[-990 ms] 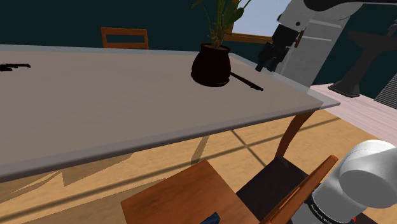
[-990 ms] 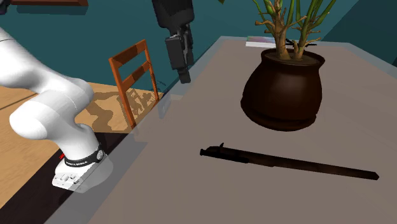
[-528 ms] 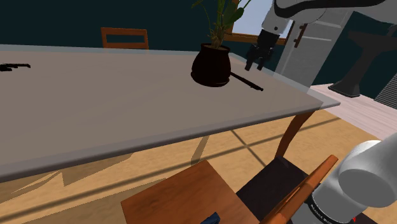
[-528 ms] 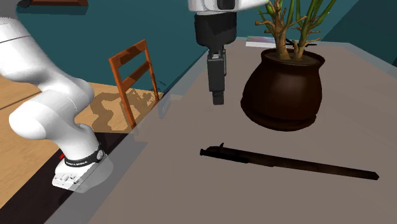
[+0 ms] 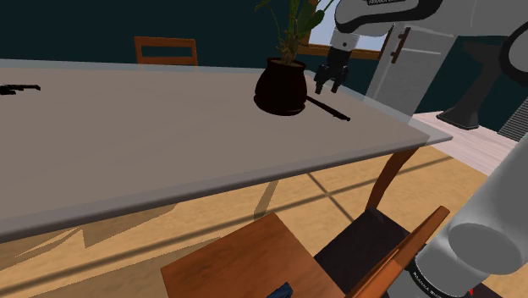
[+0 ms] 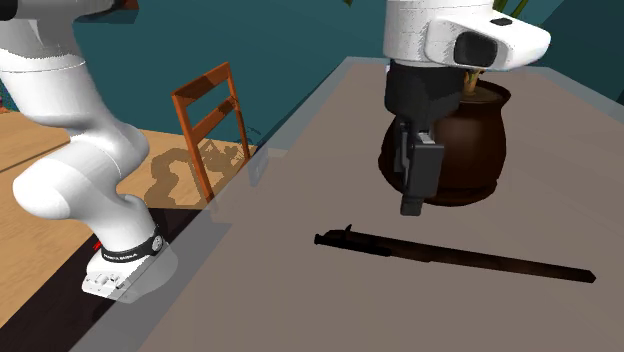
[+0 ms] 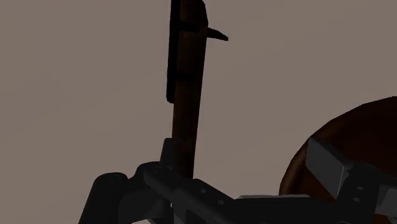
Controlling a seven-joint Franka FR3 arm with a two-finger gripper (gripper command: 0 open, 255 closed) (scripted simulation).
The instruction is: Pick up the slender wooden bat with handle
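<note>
The gripper (image 6: 411, 205) hangs with its fingers spread above the table (image 6: 230, 310). The dark, slender bat (image 6: 450, 257) lies flat just beneath it. To grasp it well, I judge the hand should drop straight down with its fingers straddling the shaft crosswise, keeping clear of the brown pot (image 6: 470, 150) close behind. The tabletop is plain grey. Beyond the hand stand a wooden chair (image 6: 212, 120) and a teal wall.

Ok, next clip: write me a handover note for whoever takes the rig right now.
Pincer: open, empty, hanging above the table beside the dark plant pot.
Bat: dark, slender, lying flat on the table in front of the pot, beneath the pincer, untouched.
Done: pincer positioned over the bat.
Left: lower, close on the bat, lift.
</note>
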